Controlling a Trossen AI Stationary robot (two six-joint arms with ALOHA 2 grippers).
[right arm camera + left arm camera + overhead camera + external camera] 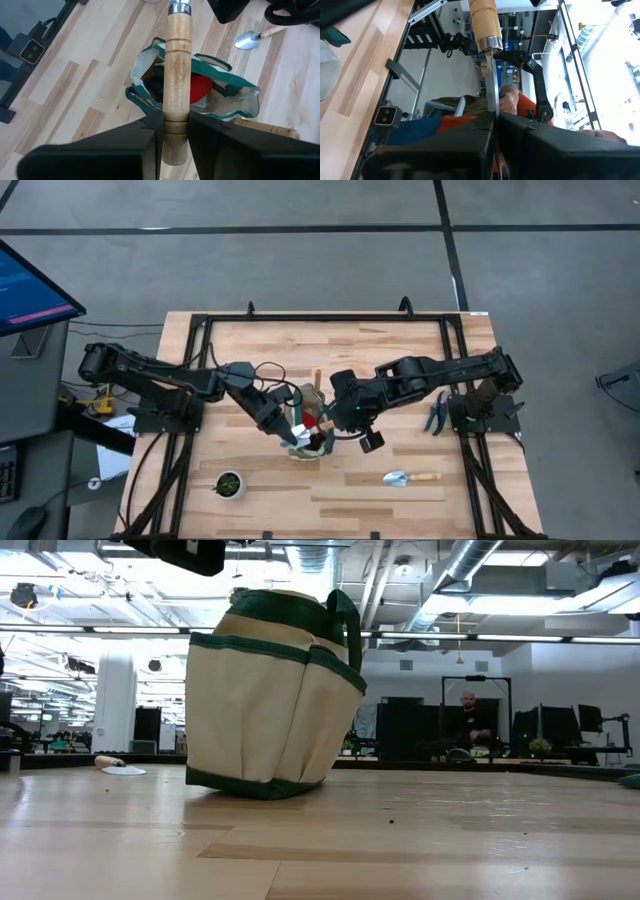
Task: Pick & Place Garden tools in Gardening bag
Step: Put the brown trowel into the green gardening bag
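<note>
Hand tool with wooden handle (177,75) held above the open bag (145,70): right gripper (175,125) pinches the handle, left gripper (494,131) pinches its metal blade (491,85). Judgement: stiff, light, head-heavy; smooth wood may slip, so the handle's grooved end is the best hold. Bag is soft cloth, likely to tip or buckle if pushed; in the low view it leans. A red item (200,87) sits inside. 1 trowel (410,477) lies well apart on the table (400,345), pruners (436,413) near the right arm's base. Tool head visible; bag contents hard to make out.
</note>
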